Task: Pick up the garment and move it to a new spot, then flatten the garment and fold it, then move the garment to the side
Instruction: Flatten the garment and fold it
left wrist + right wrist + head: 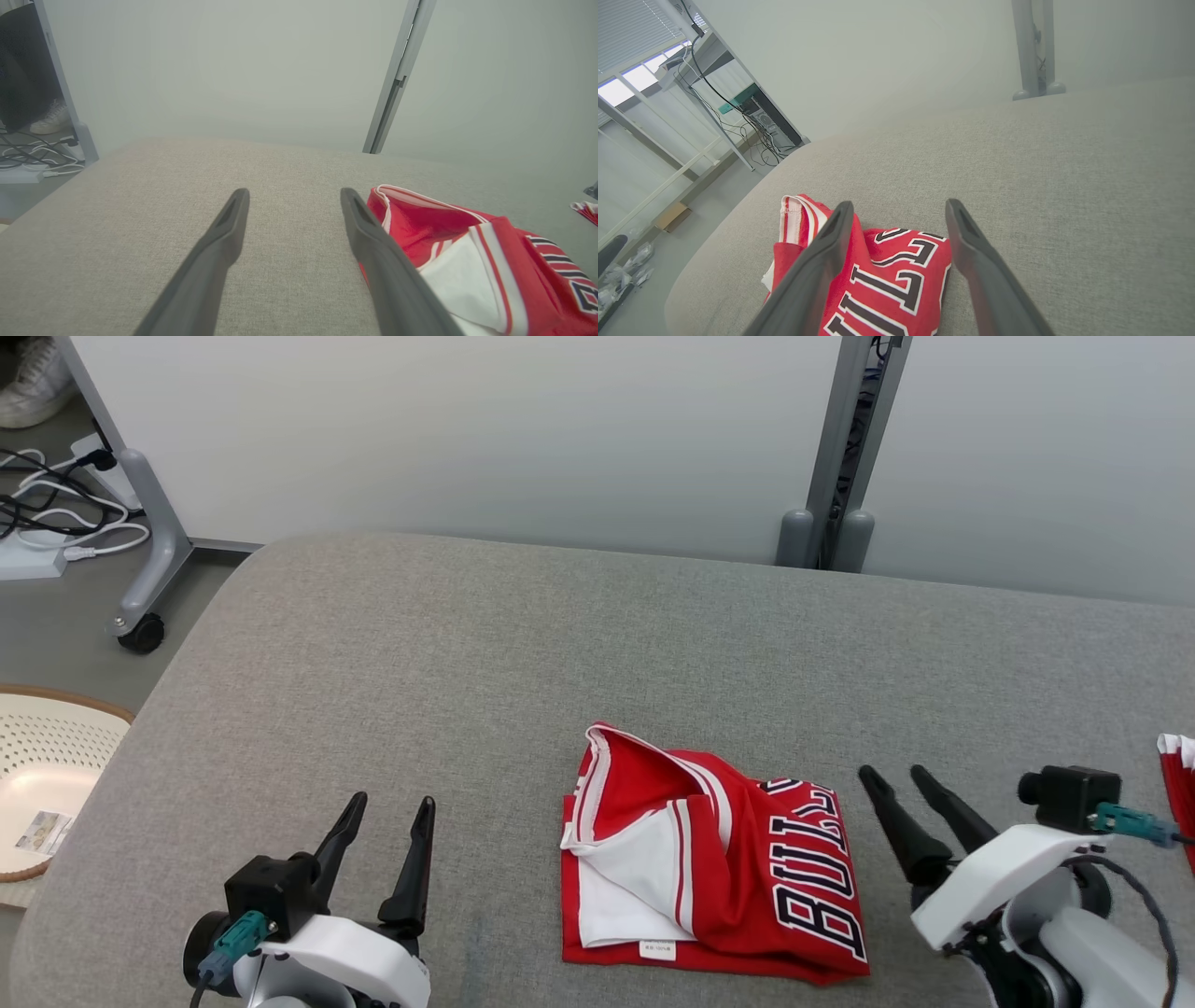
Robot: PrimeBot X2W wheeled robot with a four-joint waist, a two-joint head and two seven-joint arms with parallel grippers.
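Note:
The garment [709,859] is a red jersey with white trim and black-and-white lettering, folded into a rough rectangle on the grey padded table [523,644] near its front edge. My left gripper [390,803] stands open to the garment's left, apart from it, nothing between its fingers. In the left wrist view the garment [467,252] lies just right of that gripper [294,193]. My right gripper [894,775] stands open just right of the garment, fingers angled up-left. In the right wrist view its open fingers [896,205] hover over the lettered part of the garment [887,280].
Another red and white cloth [1178,784] peeks in at the table's right edge. A perforated white basket [47,775] sits on the floor at left, with cables [56,513] and a wheeled frame leg [140,616] behind. A grey post [840,457] stands behind the table.

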